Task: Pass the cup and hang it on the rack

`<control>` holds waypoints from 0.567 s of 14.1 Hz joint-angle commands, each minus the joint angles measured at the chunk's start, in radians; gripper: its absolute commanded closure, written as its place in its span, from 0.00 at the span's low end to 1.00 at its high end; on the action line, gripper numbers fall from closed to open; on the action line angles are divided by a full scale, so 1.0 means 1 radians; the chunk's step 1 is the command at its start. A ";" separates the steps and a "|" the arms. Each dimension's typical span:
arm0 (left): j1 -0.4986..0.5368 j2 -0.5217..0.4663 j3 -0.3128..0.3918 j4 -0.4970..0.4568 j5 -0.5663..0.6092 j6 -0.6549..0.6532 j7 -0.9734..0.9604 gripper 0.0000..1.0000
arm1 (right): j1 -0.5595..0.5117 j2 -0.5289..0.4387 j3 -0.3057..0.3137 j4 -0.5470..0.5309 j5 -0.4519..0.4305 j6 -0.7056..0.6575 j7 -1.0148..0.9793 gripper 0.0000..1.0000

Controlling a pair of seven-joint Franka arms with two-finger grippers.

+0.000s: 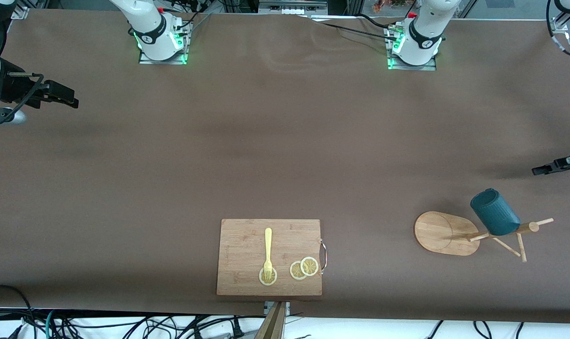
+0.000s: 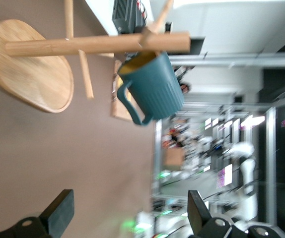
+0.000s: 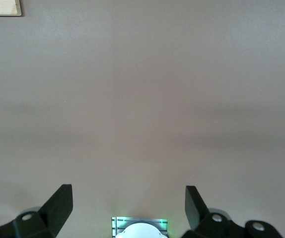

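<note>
Teal cup (image 1: pixel 494 212) hung on rack (image 1: pixel 447 233), mouth down | both pincers (image 2: pixel 127 218) (image 3: pixel 127 210) open

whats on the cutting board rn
On the cutting board lie a yellow fork and three lemon slices. The fork's tines rest on one slice, hiding part of it; the other two overlap beside the board's metal handle. Nothing else shows on it.

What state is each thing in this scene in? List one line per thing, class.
cup: hung on the rack, tilted, no gripper on it.
rack: upright on the table.
left gripper: open, empty, clear of the cup.
right gripper: open, empty, over bare table.
fork: flat on the cutting board, tines on a lemon slice.
</note>
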 commanded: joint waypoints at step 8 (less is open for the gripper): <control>-0.208 -0.535 0.057 -0.090 0.286 -0.046 0.082 0.00 | -0.004 -0.003 0.004 0.004 0.012 -0.011 0.003 0.00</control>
